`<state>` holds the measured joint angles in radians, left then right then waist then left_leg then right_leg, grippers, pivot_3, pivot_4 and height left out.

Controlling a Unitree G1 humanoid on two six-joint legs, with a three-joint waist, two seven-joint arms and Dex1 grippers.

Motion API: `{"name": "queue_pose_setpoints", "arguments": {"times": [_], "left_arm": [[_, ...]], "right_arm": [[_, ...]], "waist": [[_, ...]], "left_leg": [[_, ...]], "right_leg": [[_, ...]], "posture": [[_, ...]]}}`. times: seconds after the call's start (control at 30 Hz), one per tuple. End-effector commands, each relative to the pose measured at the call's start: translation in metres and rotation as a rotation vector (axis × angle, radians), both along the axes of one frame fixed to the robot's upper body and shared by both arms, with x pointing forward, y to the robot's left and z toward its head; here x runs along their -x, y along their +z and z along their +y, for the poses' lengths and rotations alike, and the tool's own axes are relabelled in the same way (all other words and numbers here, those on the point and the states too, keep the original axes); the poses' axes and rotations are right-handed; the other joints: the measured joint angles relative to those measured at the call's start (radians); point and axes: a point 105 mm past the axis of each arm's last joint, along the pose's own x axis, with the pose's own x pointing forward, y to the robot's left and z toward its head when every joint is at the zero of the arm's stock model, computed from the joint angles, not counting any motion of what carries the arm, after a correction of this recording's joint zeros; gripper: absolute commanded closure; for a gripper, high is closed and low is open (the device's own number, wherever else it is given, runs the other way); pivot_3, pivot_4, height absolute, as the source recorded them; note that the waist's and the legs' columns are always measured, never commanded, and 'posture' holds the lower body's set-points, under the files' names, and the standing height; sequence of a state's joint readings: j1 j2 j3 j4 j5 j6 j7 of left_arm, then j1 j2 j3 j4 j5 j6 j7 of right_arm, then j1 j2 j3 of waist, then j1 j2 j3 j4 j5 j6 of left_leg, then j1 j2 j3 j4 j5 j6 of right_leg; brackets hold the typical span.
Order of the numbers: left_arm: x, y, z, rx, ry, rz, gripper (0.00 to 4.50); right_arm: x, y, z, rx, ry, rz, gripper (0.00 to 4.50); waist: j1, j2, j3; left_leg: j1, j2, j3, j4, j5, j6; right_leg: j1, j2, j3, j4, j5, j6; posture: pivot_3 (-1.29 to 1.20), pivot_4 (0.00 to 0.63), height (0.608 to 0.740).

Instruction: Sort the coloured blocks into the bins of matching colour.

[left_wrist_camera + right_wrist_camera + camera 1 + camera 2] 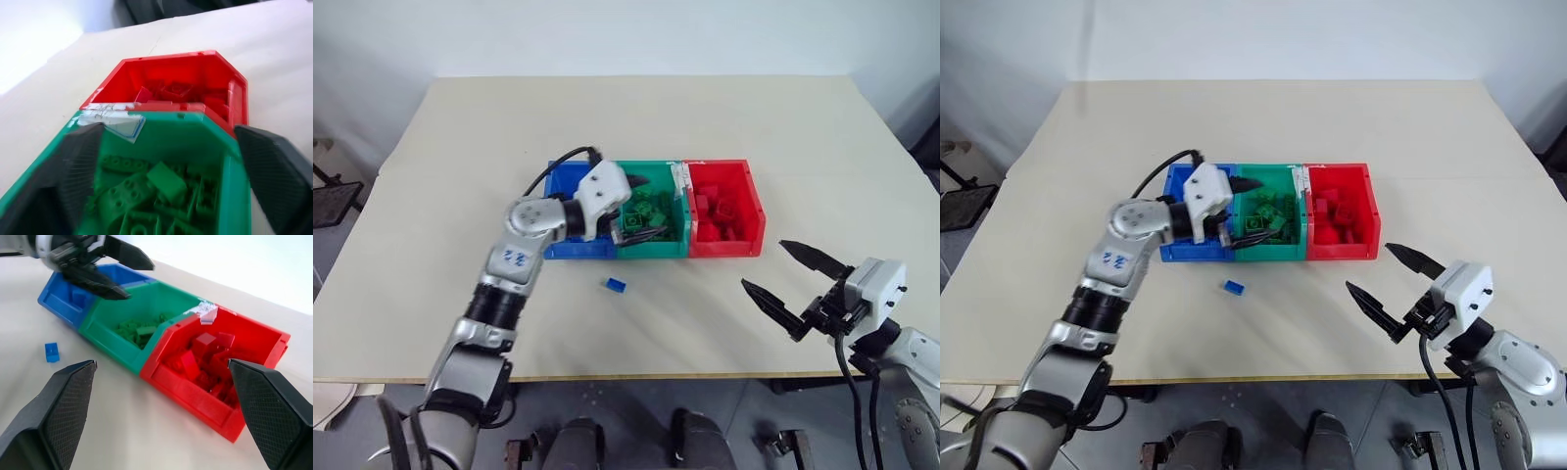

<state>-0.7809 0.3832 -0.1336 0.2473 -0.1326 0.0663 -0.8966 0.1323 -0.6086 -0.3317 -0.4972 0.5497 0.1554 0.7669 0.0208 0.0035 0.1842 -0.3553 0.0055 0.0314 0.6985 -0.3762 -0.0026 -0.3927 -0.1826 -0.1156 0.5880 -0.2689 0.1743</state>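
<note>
Bright even light; soft shadows; wrist views blurred.

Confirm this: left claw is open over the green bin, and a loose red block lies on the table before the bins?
One slip: the loose block is blue, not red, as the left eye view shows. The left claw is open over the green bin.

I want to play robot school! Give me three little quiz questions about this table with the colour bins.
1. True or false: the blue block lies inside the blue bin.
2. Which bin is the left gripper over? A red, B green, C blue.
3. Fill in: the right gripper has its fingers ____.

Key: 1 false, it lies on the table; 2 B, the green bin; 3 open.
</note>
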Motion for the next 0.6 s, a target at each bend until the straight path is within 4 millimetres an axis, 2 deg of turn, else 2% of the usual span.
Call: {"name": "queue_pose_setpoints", "arguments": {"times": [0.03,0.17,0.27,0.4,0.53,0.57,0.6], "left_arm": [[0.02,0.002,0.053,0.007,-0.007,-0.052,0.05],[0.046,-0.007,0.101,0.013,0.018,0.009,0.05],[0.057,-0.025,0.147,-0.041,0.161,0.064,0.05],[0.071,-0.035,0.185,-0.045,0.301,0.084,0.05],[0.082,-0.05,0.202,-0.095,0.351,0.105,0.05],[0.083,-0.053,0.203,-0.104,0.355,0.108,0.05],[0.086,-0.058,0.195,-0.124,0.321,0.136,0.05]], "right_arm": [[-0.002,0.003,0.012,0.051,0.112,-0.005,0.0],[-0.004,-0.004,0.024,0.137,0.238,0.02,0.0],[-0.006,-0.011,0.034,0.186,0.343,0.052,0.0],[-0.011,-0.014,0.043,0.226,0.441,0.078,0.0],[-0.017,-0.014,0.044,0.248,0.477,0.077,0.0],[-0.018,-0.014,0.043,0.256,0.483,0.077,0.0],[-0.019,-0.014,0.041,0.264,0.481,0.078,0.0]], "waist": [[-0.014,0.0,0.0],[-0.019,0.0,0.0],[-0.015,0.0,0.0],[-0.015,0.0,0.0],[-0.01,0.0,0.0],[-0.008,0.0,0.0],[-0.007,0.0,0.0]], "left_leg": [[0.001,0.001,0.001,-0.001,0.0,0.0],[0.001,0.002,0.001,-0.001,0.0,0.0],[0.001,0.002,0.001,0.0,-0.001,0.0],[0.001,0.002,0.001,0.0,-0.002,0.0],[0.001,0.003,0.001,0.0,-0.002,0.0],[0.001,0.003,0.001,0.0,-0.002,0.0],[0.001,0.003,0.002,0.0,-0.002,0.0]], "right_leg": [[0.0,0.0,0.0,0.001,0.0,0.0],[0.0,0.0,-0.001,0.001,0.0,0.0],[0.0,0.0,-0.001,0.001,0.0,0.0],[0.0,0.0,-0.001,0.001,0.0,0.0],[0.0,0.0,-0.001,0.001,0.0,0.0],[0.0,0.0,-0.001,0.001,0.0,0.0],[0.0,0.0,-0.001,0.001,0.0,0.0]], "posture": [[0.0,0.15,0.74],[0.0,0.15,0.74],[0.0,0.15,0.74],[0.0,0.15,0.74],[0.0,0.15,0.74],[0.0,0.15,0.74],[0.0,0.15,0.74]]}}
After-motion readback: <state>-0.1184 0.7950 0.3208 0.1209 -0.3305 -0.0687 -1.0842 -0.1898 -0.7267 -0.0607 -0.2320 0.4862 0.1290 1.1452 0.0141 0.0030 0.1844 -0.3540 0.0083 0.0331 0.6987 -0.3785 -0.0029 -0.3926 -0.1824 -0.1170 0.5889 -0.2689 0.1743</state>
